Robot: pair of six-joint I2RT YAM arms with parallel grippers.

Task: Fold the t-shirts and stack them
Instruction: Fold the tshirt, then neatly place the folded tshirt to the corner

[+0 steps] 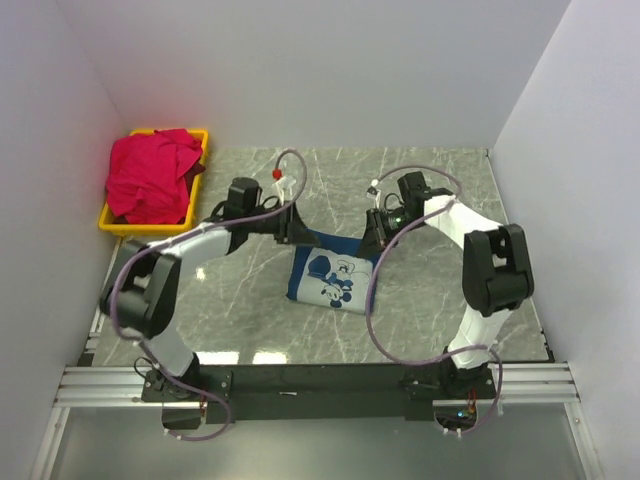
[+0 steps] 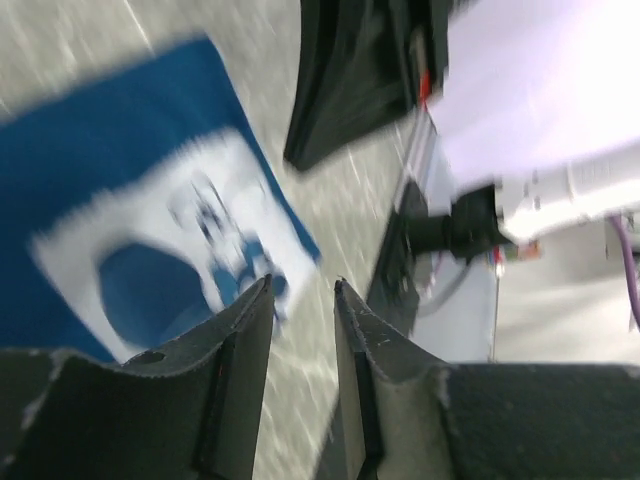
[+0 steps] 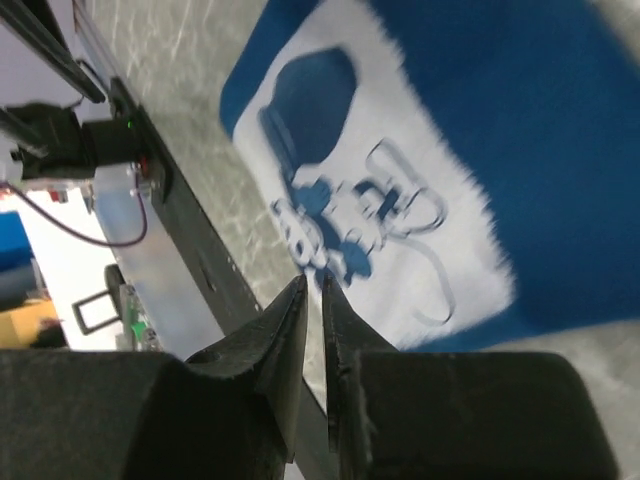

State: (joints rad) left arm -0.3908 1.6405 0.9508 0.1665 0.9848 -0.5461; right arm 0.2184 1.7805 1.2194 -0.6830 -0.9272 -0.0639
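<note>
Grey marbled table (image 1: 250, 330), walled in white on three sides.

Navy blue shirt (image 1: 327, 278): folded into a compact rectangle, lying flat about the middle of the table, a little toward the near edge. White print (image 1: 335, 282) faces up and covers most of the top panel. A narrow strip of blue cloth runs along the shirt's far edge, between the two sets of fingers.

Red-pink shirt (image 1: 150, 178): unfolded, heaped in the yellow bin (image 1: 128, 228) at the far left corner of the table, cloth spilling over the bin's rim. Well apart from the blue shirt.

Left fingers (image 1: 293, 228): at the far left corner of the blue shirt, well above it. The left wrist view, which is blurred, shows the fingers (image 2: 258, 300) parted by a modest gap with nothing between them; blue shirt (image 2: 100, 200) and its print (image 2: 180, 230) lie below and to one side, bare table showing through the gap.

Right fingers (image 1: 372, 235): at the far right corner of the blue shirt. In the right wrist view the fingers (image 3: 292, 300) stand only a thin slit apart, tips not touching, no cloth caught between. The shirt (image 3: 560, 120) and print (image 3: 400, 200) lie flat beneath, clear of the tips.

Neither set of fingers touches the cloth.
</note>
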